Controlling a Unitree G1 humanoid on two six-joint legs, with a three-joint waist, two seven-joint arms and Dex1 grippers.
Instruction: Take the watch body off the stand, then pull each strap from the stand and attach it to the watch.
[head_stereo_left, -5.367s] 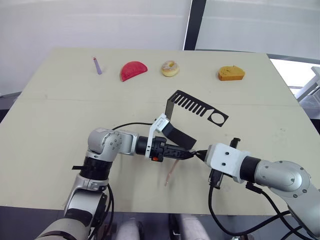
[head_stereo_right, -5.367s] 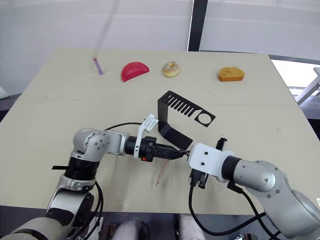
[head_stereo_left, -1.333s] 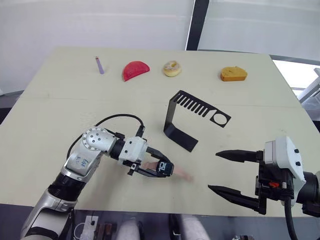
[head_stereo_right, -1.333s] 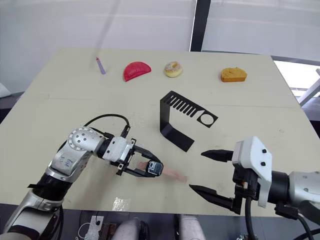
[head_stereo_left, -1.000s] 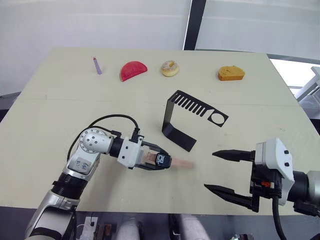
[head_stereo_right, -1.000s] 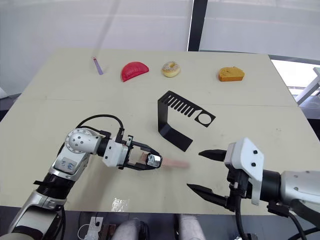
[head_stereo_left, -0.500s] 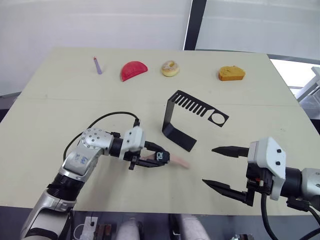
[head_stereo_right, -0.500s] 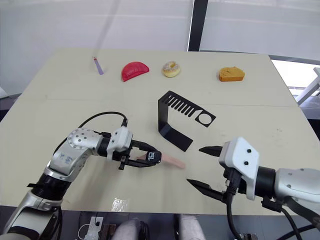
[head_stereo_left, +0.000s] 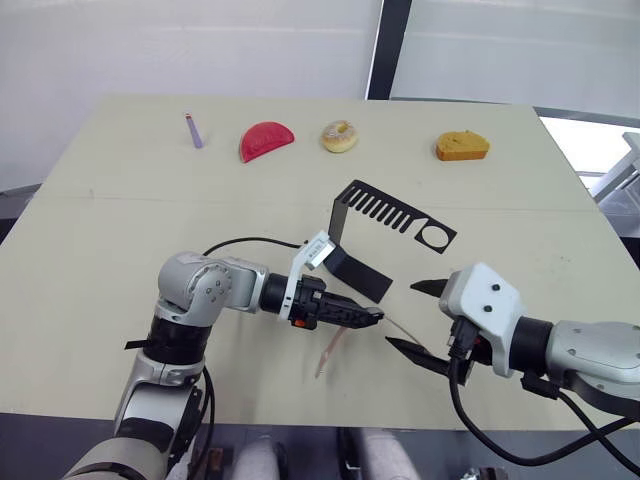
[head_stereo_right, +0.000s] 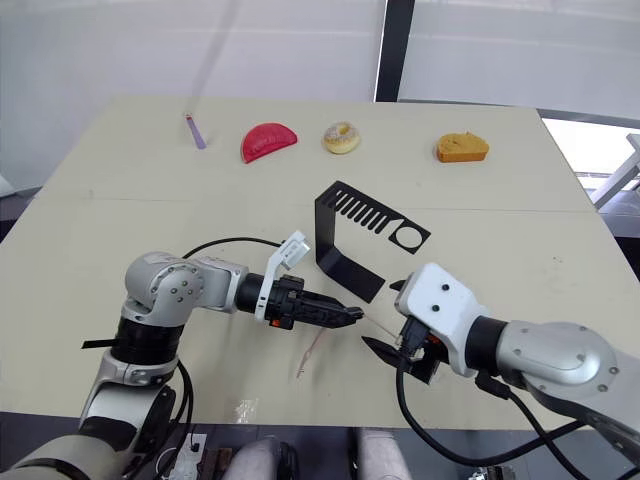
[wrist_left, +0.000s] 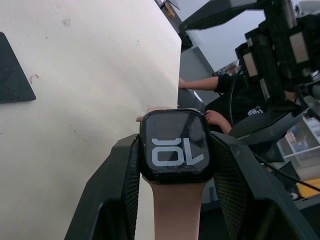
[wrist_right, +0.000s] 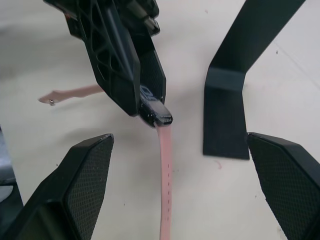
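Note:
My left gripper (head_stereo_left: 368, 316) is shut on the watch body (wrist_left: 175, 145), a small black case whose dark screen shows light digits. One pale pink strap (wrist_right: 165, 190) runs from the watch body toward my right gripper (head_stereo_left: 402, 314). That gripper is open, its fingers (wrist_right: 75, 190) on either side of the strap without touching it. A second pink strap (head_stereo_left: 330, 352) sticks out from the watch in the air above the table. The black stand (head_stereo_left: 385, 235) stands bare just behind both grippers.
Along the table's far edge lie a purple stick (head_stereo_left: 194, 130), a red half-round piece (head_stereo_left: 265, 140), a doughnut (head_stereo_left: 340, 136) and an orange piece (head_stereo_left: 462, 146). In the left wrist view a person's hand (wrist_left: 215, 117) is beyond the table edge.
My left gripper has held the watch nearly in place, and one strap still sticks out. My right gripper has opened and let go of the other strap.

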